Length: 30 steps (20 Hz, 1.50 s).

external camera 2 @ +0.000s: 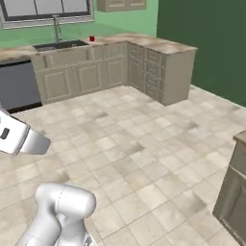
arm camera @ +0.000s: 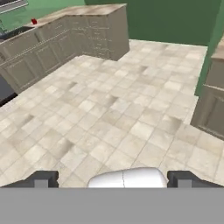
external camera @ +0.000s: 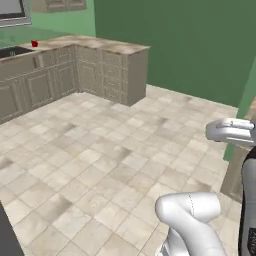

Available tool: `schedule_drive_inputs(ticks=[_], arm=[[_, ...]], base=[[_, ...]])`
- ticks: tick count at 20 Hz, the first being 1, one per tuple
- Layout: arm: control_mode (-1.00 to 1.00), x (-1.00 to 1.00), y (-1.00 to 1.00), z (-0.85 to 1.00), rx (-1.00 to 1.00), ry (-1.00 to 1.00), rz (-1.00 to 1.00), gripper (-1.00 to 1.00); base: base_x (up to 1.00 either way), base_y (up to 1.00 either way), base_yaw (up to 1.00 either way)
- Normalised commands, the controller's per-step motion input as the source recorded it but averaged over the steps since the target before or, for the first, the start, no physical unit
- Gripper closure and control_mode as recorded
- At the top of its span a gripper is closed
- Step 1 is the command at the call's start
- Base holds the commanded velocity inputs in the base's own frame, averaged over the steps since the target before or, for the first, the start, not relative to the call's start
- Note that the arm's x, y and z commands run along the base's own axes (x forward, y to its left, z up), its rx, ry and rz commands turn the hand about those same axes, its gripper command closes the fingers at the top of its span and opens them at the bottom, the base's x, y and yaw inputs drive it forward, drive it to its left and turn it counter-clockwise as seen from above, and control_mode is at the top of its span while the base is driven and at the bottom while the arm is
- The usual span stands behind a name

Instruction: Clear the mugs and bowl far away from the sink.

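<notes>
Left base view. The counter point(external camera: 107, 46) runs along the far wall and turns a corner toward the room. The red mug point(external camera: 34, 44) stands on it near the back edge, just beside the sink point(external camera: 11, 51), whose dark basin shows at the picture's left margin. Nothing cleared as far as can be judged; the robot stands well apart from the counter, with open tiled floor point(external camera: 90, 160) between.

Right base view. The sink point(external camera 2: 60, 45) sits in the counter point(external camera 2: 158, 44) under a window, its faucet point(external camera 2: 56, 28) rising behind the basin. The red mug point(external camera 2: 92, 38) stands just past the sink's right edge, near the counter's back edge. A dark appliance front point(external camera 2: 17, 86) sits below the counter left of the sink. A second cabinet unit point(external camera 2: 235, 192) stands at the lower right, close to the robot. No green mug or bowl can be made out at this range.

Hand view. The tool point(arm camera: 113, 179) has its fingers spread wide, with nothing between them. The red mug point(arm camera: 34, 21) is a small speck on the far counter point(arm camera: 87, 9). The floor ahead looks free of obstacles; the cabinet unit point(arm camera: 212, 105) on the right flanks the path.

Status, as a judgement: task barely begun; approach to the counter comes first.
</notes>
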Motion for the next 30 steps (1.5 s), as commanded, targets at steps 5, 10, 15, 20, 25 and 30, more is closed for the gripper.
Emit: schedule_drive_inputs(ticks=[5, 10, 15, 20, 25, 30], arm=[[1.0, 0.0, 0.0, 0.0, 0.0, 0.0, 0.0, -1.0], [1.0, 0.0, 0.0, 0.0, 0.0, 0.0, 0.0, -1.0], [1.0, 0.0, 0.0, 0.0, 0.0, 0.0, 0.0, -1.0], [1.0, 0.0, 0.0, 0.0, 0.0, 0.0, 0.0, -1.0], [1.0, 0.0, 0.0, 0.0, 0.0, 0.0, 0.0, -1.0], [1.0, 0.0, 0.0, 0.0, 0.0, 0.0, 0.0, -1.0]], base=[[0.1, 0.01, 0.97], [0.81, -0.42, 0.63], [1.0, -0.98, 0.24], [0.95, -1.0, 0.1], [0.99, -1.0, 0.07], [1.0, -0.99, 0.03]])
